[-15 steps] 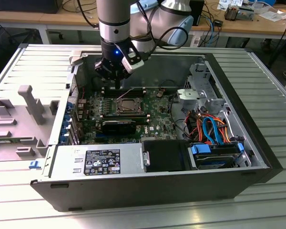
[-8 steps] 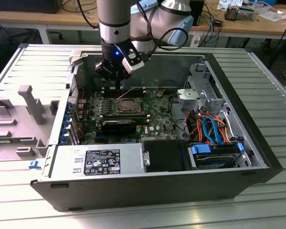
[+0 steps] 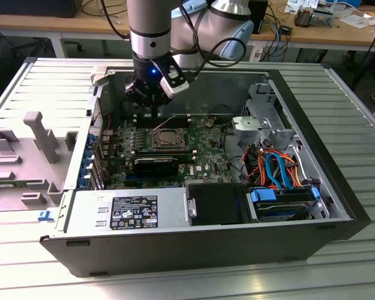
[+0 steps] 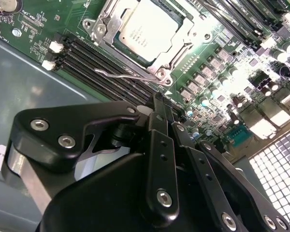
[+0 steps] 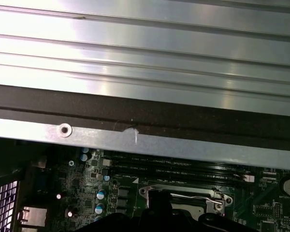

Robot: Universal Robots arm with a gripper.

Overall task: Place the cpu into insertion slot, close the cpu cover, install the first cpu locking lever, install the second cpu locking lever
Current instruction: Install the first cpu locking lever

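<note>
The cpu (image 4: 147,29) lies flat in the insertion slot (image 5: 157,190) on the green motherboard (image 3: 203,159), its dull silver top facing up. Around it the silver cpu cover (image 4: 181,46) lies down over its edges. A thin wire locking lever (image 4: 118,74) runs along the socket side nearest my gripper, and another lever end (image 5: 216,197) shows at a socket corner. My gripper (image 4: 160,99) is shut with nothing between its fingers. It hangs just above the memory slots beside the socket. In the exterior view the gripper (image 3: 151,116) is just behind the cpu (image 3: 169,137).
Long black memory slots (image 4: 92,63) run beside the socket. The open case holds a grey power supply (image 3: 131,212) in front, and orange and blue cables (image 3: 275,169) and a drive cage (image 3: 262,122) on the exterior view's right. The case wall (image 5: 135,121) rises close behind the gripper.
</note>
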